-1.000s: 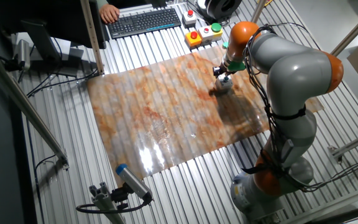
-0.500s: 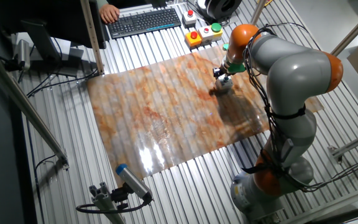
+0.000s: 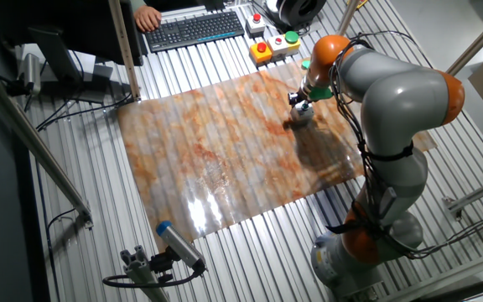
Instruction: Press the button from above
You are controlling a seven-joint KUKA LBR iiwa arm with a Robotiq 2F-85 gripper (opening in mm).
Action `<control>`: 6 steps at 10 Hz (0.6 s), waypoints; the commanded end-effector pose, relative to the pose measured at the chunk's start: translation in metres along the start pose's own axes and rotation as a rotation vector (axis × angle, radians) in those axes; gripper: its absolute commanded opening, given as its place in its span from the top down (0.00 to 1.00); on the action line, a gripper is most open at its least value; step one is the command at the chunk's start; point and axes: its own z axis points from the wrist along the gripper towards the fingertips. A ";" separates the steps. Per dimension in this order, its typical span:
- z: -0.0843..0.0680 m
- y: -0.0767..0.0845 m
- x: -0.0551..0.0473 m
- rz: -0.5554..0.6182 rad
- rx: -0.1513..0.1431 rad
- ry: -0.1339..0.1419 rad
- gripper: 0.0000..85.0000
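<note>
keyboard far up-left of gripper, a person's hand at its left end | orange box and white box beyond gripper, side by side | gripper points down over mat, finger state cannot be told | button directly under tip, contact unclear
</note>
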 end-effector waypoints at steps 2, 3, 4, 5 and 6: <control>0.001 0.000 0.001 0.001 0.002 0.000 0.40; 0.002 0.002 0.001 0.004 0.004 -0.001 0.40; 0.005 0.004 0.002 0.007 0.007 -0.006 0.40; 0.007 0.004 0.002 0.007 0.004 -0.006 0.40; 0.009 0.005 0.002 0.007 0.001 -0.008 0.40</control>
